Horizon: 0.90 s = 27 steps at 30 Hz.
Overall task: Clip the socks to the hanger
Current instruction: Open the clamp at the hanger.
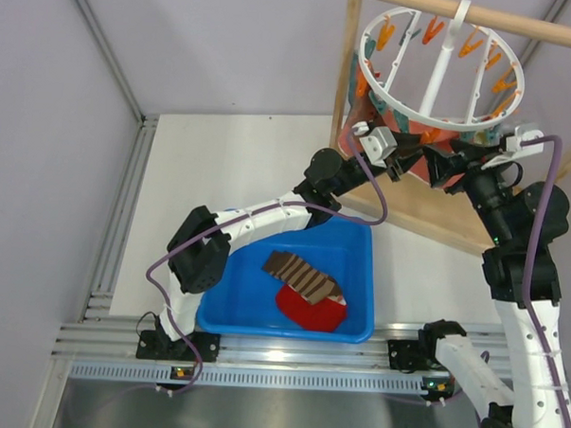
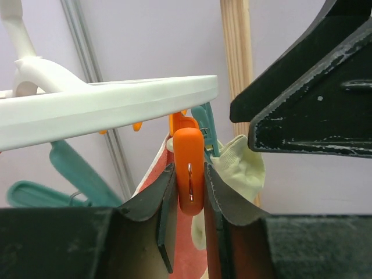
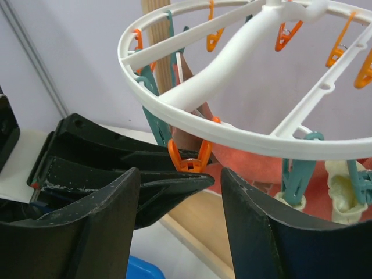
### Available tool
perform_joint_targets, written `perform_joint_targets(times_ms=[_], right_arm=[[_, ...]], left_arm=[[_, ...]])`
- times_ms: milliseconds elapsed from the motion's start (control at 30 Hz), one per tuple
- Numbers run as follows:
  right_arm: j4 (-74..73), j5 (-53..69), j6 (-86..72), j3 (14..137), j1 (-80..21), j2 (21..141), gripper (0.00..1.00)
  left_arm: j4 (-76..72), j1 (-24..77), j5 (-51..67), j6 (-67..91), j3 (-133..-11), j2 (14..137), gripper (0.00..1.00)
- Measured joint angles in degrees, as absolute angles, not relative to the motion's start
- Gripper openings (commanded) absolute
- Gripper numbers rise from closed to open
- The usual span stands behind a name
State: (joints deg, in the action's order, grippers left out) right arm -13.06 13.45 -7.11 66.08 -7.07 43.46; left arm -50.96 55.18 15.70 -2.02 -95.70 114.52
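The white ring hanger (image 1: pixel 439 118) hangs at the back right, with orange and teal clothespins round its rim. My left gripper (image 2: pixel 189 174) is shut on an orange clothespin (image 2: pixel 189 148) under the rim (image 2: pixel 116 102). Reddish fabric (image 2: pixel 187 244) and a pale cuff (image 2: pixel 244 168) hang right behind that pin. My right gripper (image 3: pixel 180 174) stands open just below the ring (image 3: pixel 232 136), facing the same pin (image 3: pixel 189 158), with nothing between its fingers. A brown striped sock (image 1: pixel 302 274) and a red sock (image 1: pixel 310 310) lie in the blue bin (image 1: pixel 363 274).
The hanger hangs from a wooden frame stand (image 1: pixel 428 215), whose post rises close behind both grippers. Both arms meet under the ring's near edge, their fingers almost touching. Aluminium rails (image 1: pixel 113 254) run along the table's left and near edges.
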Motion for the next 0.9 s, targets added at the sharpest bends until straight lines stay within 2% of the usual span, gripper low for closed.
perform_joint_targets(times_ms=[233, 433, 600, 633, 667, 767, 800, 833, 900], right_arm=[[-7.92, 15.64, -8.86, 65.67, -7.07, 46.87, 0.57], [-5.76, 13.91, -10.41, 64.49, -7.07, 49.71, 0.53], [-5.43, 13.47, -11.14, 64.45, -7.07, 49.69, 0.35], [-5.21, 13.78, -11.51, 64.29, -7.09, 49.6, 0.3], [-4.95, 13.76, -11.57, 64.12, -7.09, 49.5, 0.18], [-4.08, 13.67, -12.16, 64.12, -7.05, 49.54, 0.0], [-3.79, 13.63, -12.23, 64.12, -7.05, 49.54, 0.0], [-3.57, 13.63, -12.47, 64.12, -7.05, 49.52, 0.0], [-3.07, 13.63, -12.53, 64.12, -7.05, 49.52, 0.0]], left_arm=[[-50.96, 55.16, 16.01, -1.41, -95.7, 114.52, 0.18], [-50.7, 55.0, 16.19, -1.15, -95.7, 114.52, 0.17], [-50.68, 54.92, 16.71, -0.99, -95.7, 114.5, 0.17], [-50.61, 54.92, 16.82, -0.97, -95.7, 114.5, 0.17], [-50.59, 54.89, 16.91, -0.97, -95.7, 114.5, 0.17], [-50.74, 54.76, 17.21, 0.05, -95.7, 114.37, 0.28], [-50.72, 54.68, 17.39, 0.36, -95.7, 114.21, 0.33], [-50.7, 54.57, 17.91, 0.6, -95.68, 113.97, 0.44], [-50.24, 54.48, 19.9, 1.32, -95.04, 113.27, 0.55]])
